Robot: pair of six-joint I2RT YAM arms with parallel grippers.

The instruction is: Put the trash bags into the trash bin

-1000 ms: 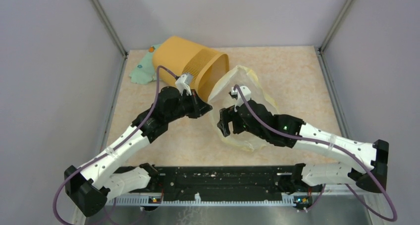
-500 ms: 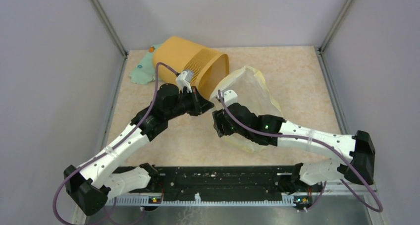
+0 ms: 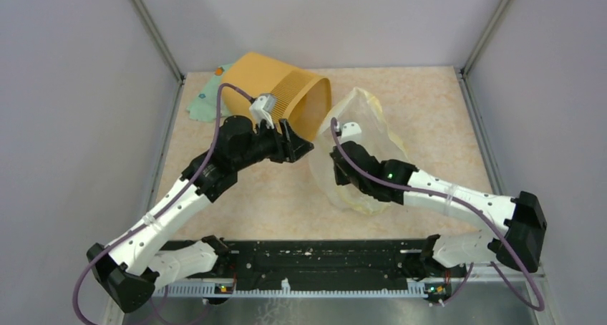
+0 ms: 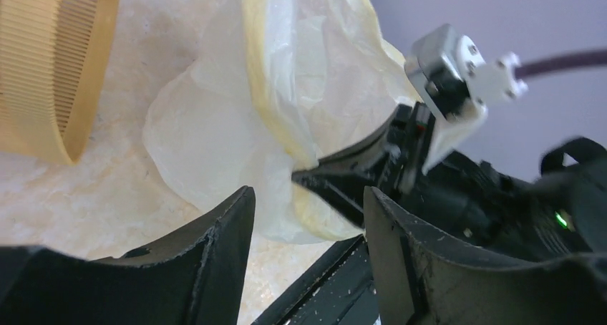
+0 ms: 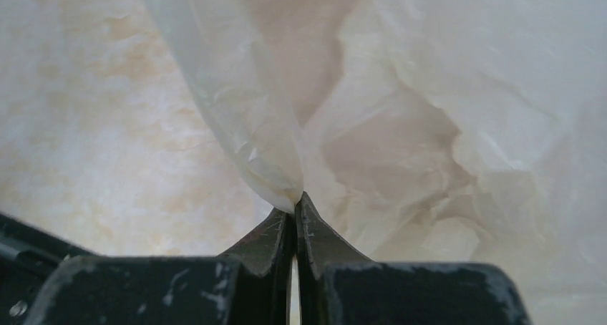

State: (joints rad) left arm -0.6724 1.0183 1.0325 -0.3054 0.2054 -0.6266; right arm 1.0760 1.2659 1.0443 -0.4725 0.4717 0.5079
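The trash bin (image 3: 275, 96) is orange-yellow and lies on its side at the back left, its ribbed rim (image 4: 50, 67) facing right. Beside its mouth, the trash bag (image 3: 365, 121), thin and cream-coloured, stands bunched on the table. My right gripper (image 5: 295, 200) is shut on a fold of the bag's (image 5: 429, 124) near edge, and its tips (image 4: 304, 176) show pinching the film. My left gripper (image 3: 304, 147) is open just left of the bag (image 4: 236, 124), its fingers (image 4: 215, 253) apart with nothing between them.
A mint-green cloth (image 3: 204, 99) lies behind the bin at the back left, with a small orange thing (image 3: 218, 71) near the corner. Grey walls (image 3: 79, 124) close in the table on three sides. The arms' black base rail (image 3: 315, 260) runs along the near edge.
My left gripper has opened and risen slightly. My right gripper has shut on the bag's edge, and the bag now stands taller.
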